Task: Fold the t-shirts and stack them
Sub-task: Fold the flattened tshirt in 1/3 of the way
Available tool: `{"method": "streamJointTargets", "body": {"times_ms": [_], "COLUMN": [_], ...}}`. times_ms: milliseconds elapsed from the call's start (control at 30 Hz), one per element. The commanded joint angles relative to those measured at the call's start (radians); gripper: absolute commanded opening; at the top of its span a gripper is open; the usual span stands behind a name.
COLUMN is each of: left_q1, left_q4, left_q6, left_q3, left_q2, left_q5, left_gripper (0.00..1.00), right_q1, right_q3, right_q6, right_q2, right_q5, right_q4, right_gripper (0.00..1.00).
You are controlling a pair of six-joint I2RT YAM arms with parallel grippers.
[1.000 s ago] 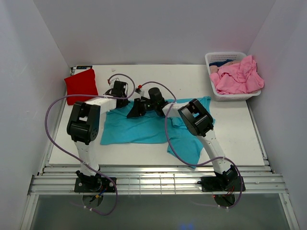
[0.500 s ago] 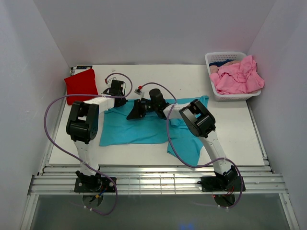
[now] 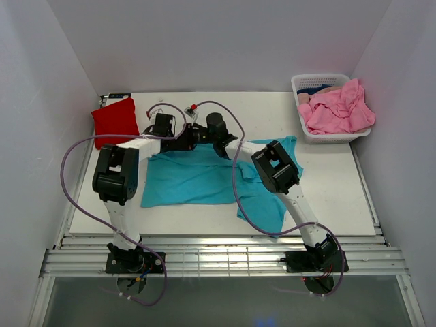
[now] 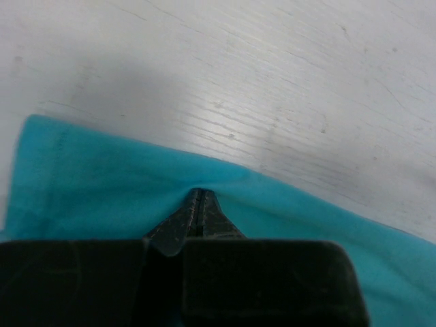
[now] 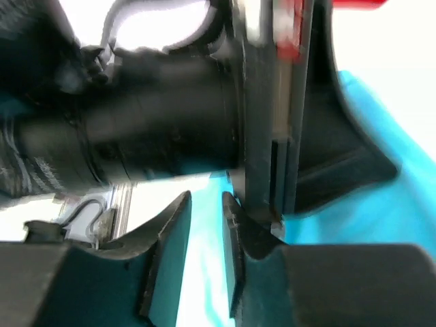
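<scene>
While the teal t-shirt (image 3: 197,180) lies spread mid-frame, not folded yet, left gripper (image 4: 197,203) is clenched on its upper edge; right gripper (image 5: 206,204) beside it, fingers slightly parted, gripping nothing. Red t-shirt (image 3: 116,119) looks folded upper left; pink t-shirts (image 3: 338,109) heaped in basket (image 3: 300,85) upper right, so mostly undone.

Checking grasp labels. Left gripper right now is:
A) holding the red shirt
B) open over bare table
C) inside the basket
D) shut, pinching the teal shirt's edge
D: in the left wrist view the left gripper has its fingers pressed together on a puckered edge of the teal shirt.
</scene>
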State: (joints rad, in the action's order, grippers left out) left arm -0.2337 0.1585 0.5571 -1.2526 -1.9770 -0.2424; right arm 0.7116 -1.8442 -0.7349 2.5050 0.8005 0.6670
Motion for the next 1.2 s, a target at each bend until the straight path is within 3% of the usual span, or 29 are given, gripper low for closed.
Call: {"method": "streamJointTargets", "body": {"times_ms": [0,300,833,1167], "left_q1": [0.004,0.004,0.048,0.057], "left_q4": [-0.027,-0.033,0.002,0.076], "left_q6": [-0.019,-0.034,-0.048,-0.045], "left_q3": [0.025,0.050,0.027,0.012], "left_q2": [0.115,0.234,0.127,0.083], "left_q5": [-0.070,-0.173,-0.215,-0.265], "left_gripper": [0.00,0.00,0.00,0.00], "right_q1": [0.005,0.005,0.005,0.005], "right_q3": [-0.052,-0.026,0.003,0.103], "right_q6": [-0.027,-0.038,-0.020,0.034], "right_q2": [0.087,0.115,0.106,0.046], "right_q5": [-0.011,-0.015,-0.047,-0.089], "right_q4": [0.006,0.034,0.039,0.005], "right_gripper": [0.31,0.31,0.33,0.33]}}
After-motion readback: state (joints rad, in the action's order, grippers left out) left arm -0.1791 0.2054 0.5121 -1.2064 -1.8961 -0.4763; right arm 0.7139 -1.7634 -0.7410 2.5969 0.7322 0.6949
